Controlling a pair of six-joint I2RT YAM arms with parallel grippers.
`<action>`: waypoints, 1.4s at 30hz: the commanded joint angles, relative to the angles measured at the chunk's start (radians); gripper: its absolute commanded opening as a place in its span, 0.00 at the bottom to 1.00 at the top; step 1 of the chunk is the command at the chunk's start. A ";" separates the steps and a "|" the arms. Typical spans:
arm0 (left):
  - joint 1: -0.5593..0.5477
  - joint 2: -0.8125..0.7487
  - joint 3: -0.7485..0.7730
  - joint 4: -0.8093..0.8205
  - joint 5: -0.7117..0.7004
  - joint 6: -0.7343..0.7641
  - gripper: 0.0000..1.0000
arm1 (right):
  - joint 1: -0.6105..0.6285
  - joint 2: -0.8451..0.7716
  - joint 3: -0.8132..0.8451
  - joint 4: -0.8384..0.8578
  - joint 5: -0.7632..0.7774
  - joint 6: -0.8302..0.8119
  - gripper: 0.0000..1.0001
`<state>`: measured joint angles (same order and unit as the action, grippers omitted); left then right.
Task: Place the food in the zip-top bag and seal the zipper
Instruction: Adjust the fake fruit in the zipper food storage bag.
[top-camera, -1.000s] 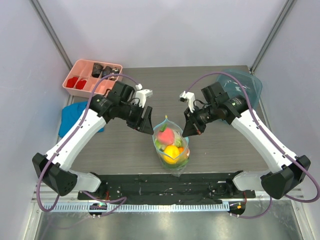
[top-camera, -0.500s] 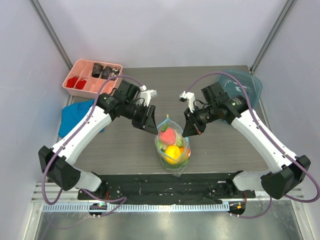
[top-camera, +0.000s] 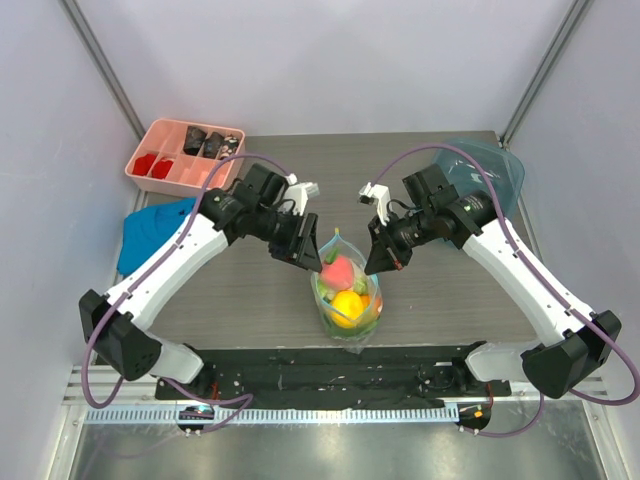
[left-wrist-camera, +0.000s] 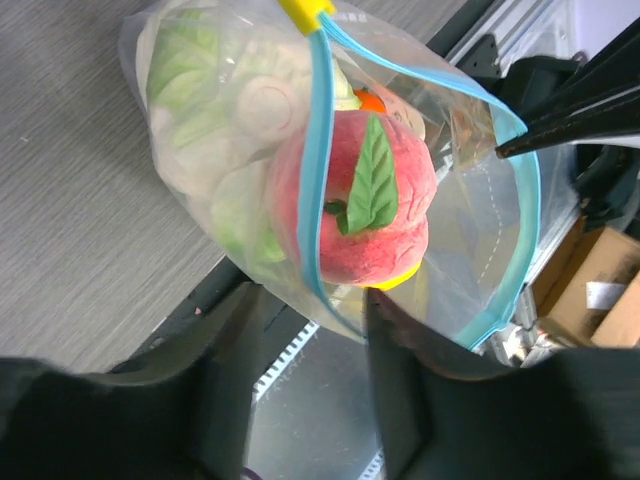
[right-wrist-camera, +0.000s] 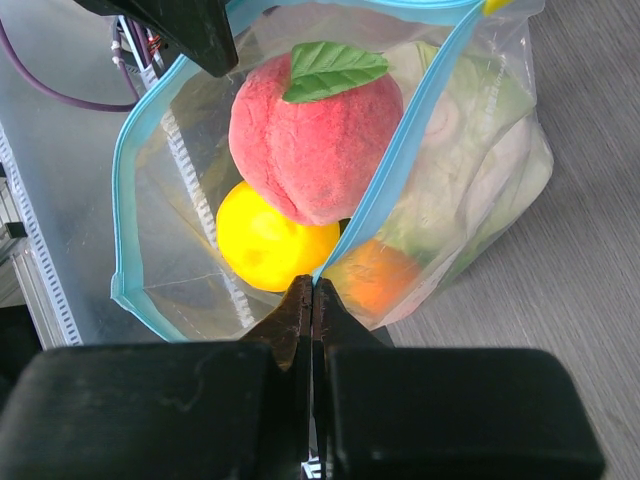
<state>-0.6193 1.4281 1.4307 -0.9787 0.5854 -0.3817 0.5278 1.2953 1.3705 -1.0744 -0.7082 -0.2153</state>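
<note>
1. Far left: a pink divided tray (top-camera: 185, 155) sits at the back-left corner of the table (top-camera: 250, 300), close to the wall. Below it a blue cloth (top-camera: 150, 235) lies at the left edge.
2. Bare tabletop runs from the cloth to the left gripper (top-camera: 306, 250). Its jaws are partly open, tips at the bag's left lip, clamping nothing.
3. Centre: the zip-top bag (right-wrist-camera: 165, 220) stands mouth-up just behind the black mat (top-camera: 330, 365) along the near edge. The food (top-camera: 342, 290) is inside, red fruit on top, and the zipper (right-wrist-camera: 388, 165) gapes.
4. The right gripper (top-camera: 383, 264) is pinched tight on the bag's right lip.
5. Bare table lies right of the bag. A teal bowl (top-camera: 495, 170) fills the back-right corner, well apart, behind the right arm.
</note>
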 joint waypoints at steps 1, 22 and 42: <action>-0.037 -0.024 0.023 0.020 -0.048 0.001 0.42 | -0.002 -0.034 0.024 0.007 -0.014 -0.007 0.01; -0.174 0.072 0.044 0.251 0.100 -0.154 0.00 | 0.067 0.007 -0.017 0.201 -0.191 0.205 0.01; -0.174 0.009 0.097 0.235 0.016 -0.069 0.01 | 0.041 -0.051 -0.094 0.240 -0.094 0.169 0.01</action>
<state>-0.7864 1.4654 1.3609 -0.7216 0.5667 -0.4976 0.5743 1.2980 1.2266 -0.8871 -0.8433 -0.0700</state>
